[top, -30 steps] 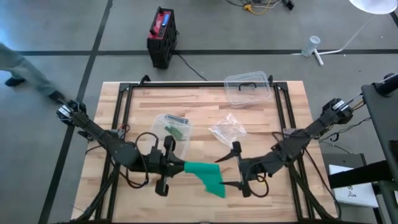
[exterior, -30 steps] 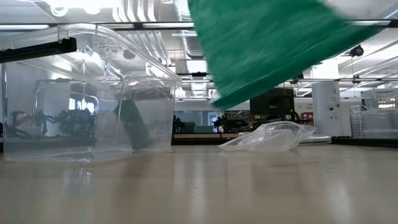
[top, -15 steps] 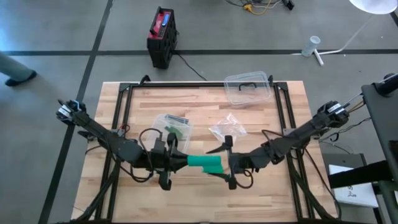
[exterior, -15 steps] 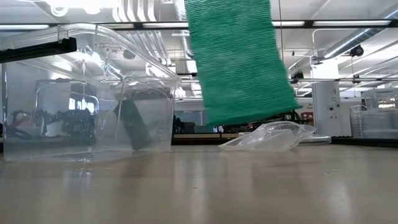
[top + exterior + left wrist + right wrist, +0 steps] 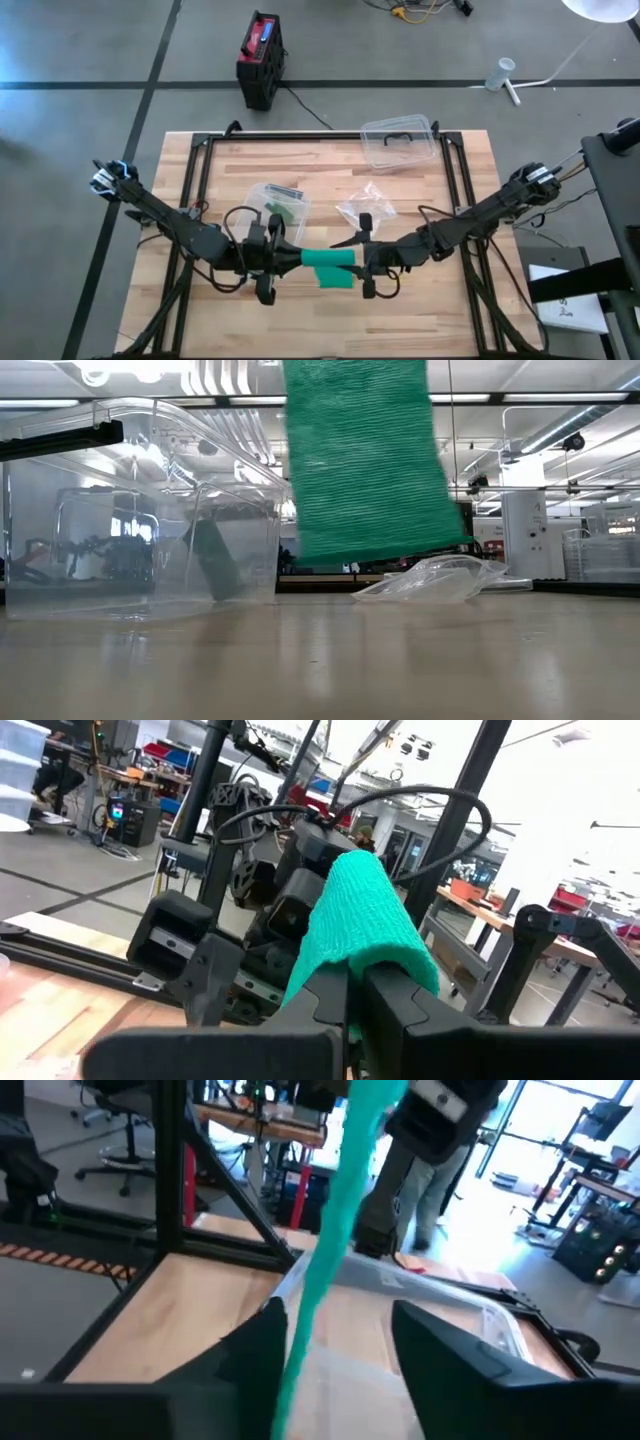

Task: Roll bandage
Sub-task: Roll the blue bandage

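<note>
Grey floor, busy workshop behind

Grey concrete floor (image 5: 90,60) with dark seam lines. Red-and-black box (image 5: 260,58) sits on it beyond the table, white lamp stand (image 5: 520,85) nearby. Ceiling strip lights (image 5: 540,398), white cabinet (image 5: 528,530), office chair (image 5: 120,1140), person standing (image 5: 415,1190).

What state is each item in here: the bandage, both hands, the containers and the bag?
Green elastic bandage: lifted off the table, hanging from the left hand.
Left hand: shut on the bandage's end.
Right hand: fingers astride the bandage, not yet clamped.
Clear lidless plastic container: upright, small black item visible inside.
Clear plastic box with green contents: resting on the table.
Crumpled clear plastic bag: lying flat, empty.
</note>
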Motion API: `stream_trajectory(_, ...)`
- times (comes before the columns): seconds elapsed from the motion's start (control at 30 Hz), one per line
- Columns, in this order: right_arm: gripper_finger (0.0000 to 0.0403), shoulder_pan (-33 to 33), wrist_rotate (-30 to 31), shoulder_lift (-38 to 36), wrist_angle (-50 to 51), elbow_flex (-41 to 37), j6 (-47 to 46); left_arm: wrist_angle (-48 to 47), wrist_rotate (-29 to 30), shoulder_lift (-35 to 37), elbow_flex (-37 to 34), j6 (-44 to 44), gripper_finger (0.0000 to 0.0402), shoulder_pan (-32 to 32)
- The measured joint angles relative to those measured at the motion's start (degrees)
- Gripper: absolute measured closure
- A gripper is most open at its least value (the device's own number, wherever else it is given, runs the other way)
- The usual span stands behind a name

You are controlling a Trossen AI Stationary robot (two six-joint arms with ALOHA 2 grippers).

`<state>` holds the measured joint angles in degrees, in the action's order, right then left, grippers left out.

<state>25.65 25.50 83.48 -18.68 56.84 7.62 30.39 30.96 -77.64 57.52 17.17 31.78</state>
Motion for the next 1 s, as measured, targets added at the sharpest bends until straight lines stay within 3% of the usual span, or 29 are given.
stream_trajectory(0.2,0.0288,-0.5,0.0,1.2,1.3,0.0,1.1,0.1,0.0,0.0,0.0,1.8,0.0398,0.0)
stream_trajectory(0.43,0.0391,-0.5,0.0,1.6,1.4,0.0,0.9,0.4,0.0,0.2,0.0,4.3,0.04,0.0)
stream_trajectory(1.0,0.0402,-0.1,-0.2,-1.3,11.3,0.1,4.0,-2.6,0.0,4.9,0.0,2.8,0.04,0.1)
